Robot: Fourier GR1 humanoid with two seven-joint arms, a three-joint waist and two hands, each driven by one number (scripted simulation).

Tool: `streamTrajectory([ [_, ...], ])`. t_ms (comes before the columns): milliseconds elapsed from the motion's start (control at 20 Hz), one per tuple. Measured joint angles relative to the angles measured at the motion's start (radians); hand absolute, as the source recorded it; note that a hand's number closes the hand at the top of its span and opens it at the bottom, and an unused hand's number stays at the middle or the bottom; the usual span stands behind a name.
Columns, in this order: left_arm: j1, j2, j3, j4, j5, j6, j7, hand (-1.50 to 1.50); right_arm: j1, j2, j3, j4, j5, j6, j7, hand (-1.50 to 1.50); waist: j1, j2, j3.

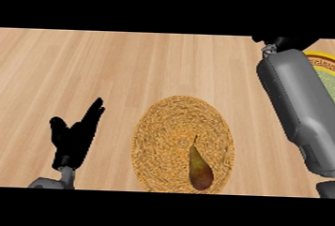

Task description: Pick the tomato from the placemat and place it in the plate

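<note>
My left hand (pixel 73 137) rests low left, fingers straight and spread, upright. Beside it the woven placemat (pixel 182 144) holds a pear (pixel 200 168) at its near edge. No tomato visible. My right forearm (pixel 302 108) stretches far right over the yellow-rimmed plate (pixel 331 64); right hand (pixel 283 42) mostly cut off, can't tell its fingers.

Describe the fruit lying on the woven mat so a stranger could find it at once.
On the light wooden counter, find the round, straw-coloured woven placemat near the middle, right of the resting open black left hand. On its lower right part lies a slim pear-shaped fruit, yellow-green turning reddish-brown, with a thin stem pointing up. Nothing else lies on the mat.
</note>
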Motion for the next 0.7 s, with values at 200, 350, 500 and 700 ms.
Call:
streamTrajectory([
  [200, 0.007, 0.0, 0.007, -0.001, 0.001, 0.002, 0.0, 0.0, 0.043, -0.01, -0.076, -0.005, 0.098, -0.091, -0.004, 1.5, -0.013, -0.002, 0.001],
  [350, 0.015, 0.0, 0.01, -0.003, 0.002, 0.002, -0.002, 0.0, 0.099, -0.012, -0.136, -0.002, 0.169, -0.151, -0.004, 1.5, -0.021, -0.005, 0.002],
  [500, 0.024, 0.004, 0.019, 0.0, 0.007, -0.005, -0.01, 0.0, 0.148, -0.034, -0.205, -0.004, 0.238, -0.206, -0.004, 1.5, -0.031, -0.008, 0.002],
  [700, 0.036, 0.008, 0.023, -0.011, 0.006, -0.006, -0.011, 0.0, 0.218, -0.049, -0.302, -0.006, 0.309, -0.279, -0.008, 1.5, -0.033, -0.011, 0.002],
])
